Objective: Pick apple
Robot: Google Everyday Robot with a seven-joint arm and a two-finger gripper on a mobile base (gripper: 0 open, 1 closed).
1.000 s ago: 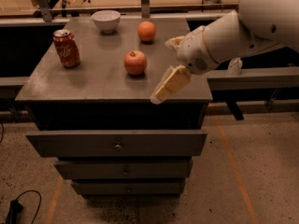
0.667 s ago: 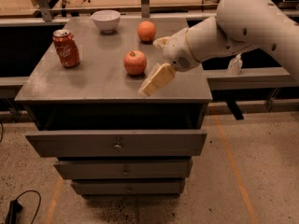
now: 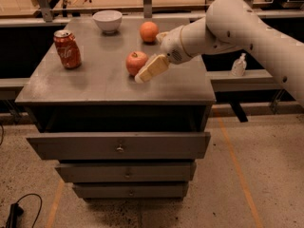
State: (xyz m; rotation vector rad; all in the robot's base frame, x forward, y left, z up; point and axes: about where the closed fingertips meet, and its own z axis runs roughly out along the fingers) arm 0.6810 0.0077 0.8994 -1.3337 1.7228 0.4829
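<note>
The apple, reddish with a dark stem dimple, sits on the grey cabinet top near its middle. A smooth orange fruit lies behind it. My gripper reaches in from the right on a white arm and is right beside the apple's right side. It is open: one cream finger lies low in front and to the right of the apple, and the other is up near the orange. Nothing is held.
A red cola can stands at the left of the top. A white bowl sits at the back. The cabinet has drawers below. A spray bottle stands on a ledge at the right.
My gripper has moved left and back across the cabinet top, from off the front right corner to right beside the apple. The apple, can, bowl and orange have not moved.
</note>
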